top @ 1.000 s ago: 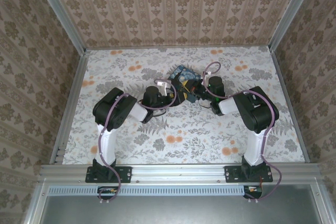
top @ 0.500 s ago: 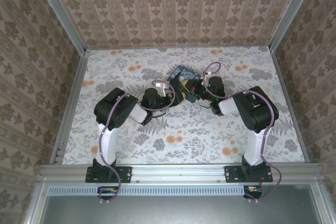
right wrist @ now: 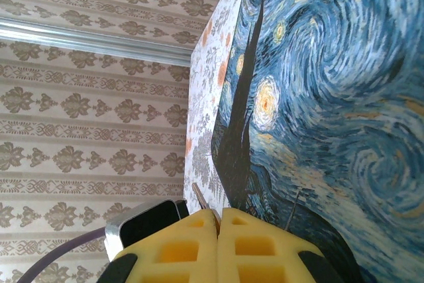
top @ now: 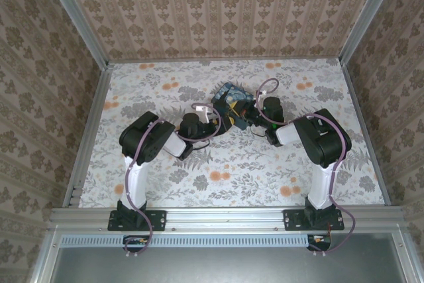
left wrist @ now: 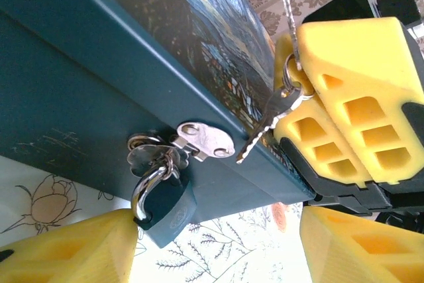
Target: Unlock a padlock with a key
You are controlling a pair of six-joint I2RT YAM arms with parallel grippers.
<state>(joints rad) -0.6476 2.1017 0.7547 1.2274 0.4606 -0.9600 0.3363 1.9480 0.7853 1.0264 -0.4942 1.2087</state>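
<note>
Left gripper spread wide around the padlock, hanging from hasp on blue box. Right gripper clenched on the key, blade tip just beside hasp.

A robot test cell is shown, dressed to look homely. An open-topped booth is formed by bare aluminium frame posts, and its panels are papered with beige damask-patterned wallpaper. The work surface is covered by a grey-and-orange floral printed sheet. A black-and-white left robot arm and a matching right robot arm are bolted by their bases to a slotted aluminium rail at the near edge. From the right wrist, the same wallpaper is seen, crossed by a grey metal frame bar.
</note>
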